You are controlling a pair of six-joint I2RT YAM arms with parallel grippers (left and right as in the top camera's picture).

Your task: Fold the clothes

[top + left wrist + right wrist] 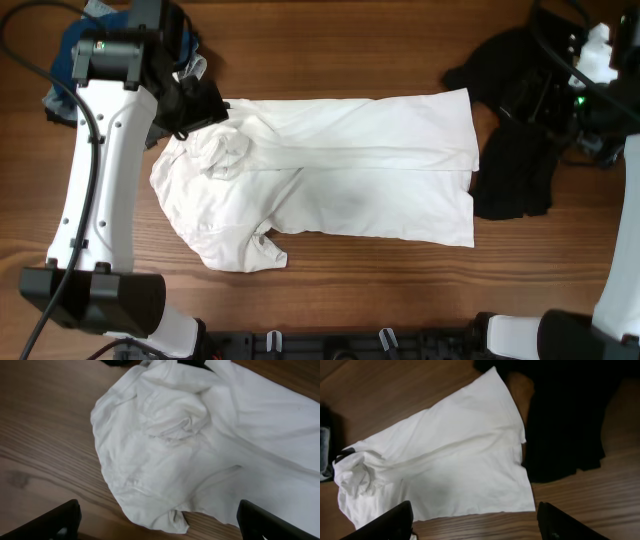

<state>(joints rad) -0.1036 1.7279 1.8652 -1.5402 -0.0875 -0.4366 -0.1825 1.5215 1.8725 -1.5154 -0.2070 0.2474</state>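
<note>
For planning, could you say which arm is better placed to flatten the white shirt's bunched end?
Left: the left end effector is open beside the white shirt's bunch; the right end effector is by the black garment.

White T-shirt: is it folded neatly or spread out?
Partly folded. The white T-shirt has a lengthwise fold, but one end is bunched and crumpled.

A white T-shirt (pixel 340 170) covers the middle of the wooden table (pixel 400 300). Bare wood runs open along the near edge and across the far middle. A black garment (pixel 510 150) crowds the right side, a blue piece (pixel 62 50) fills the far left corner, and the left arm (pixel 100 170) spans the left edge.
</note>
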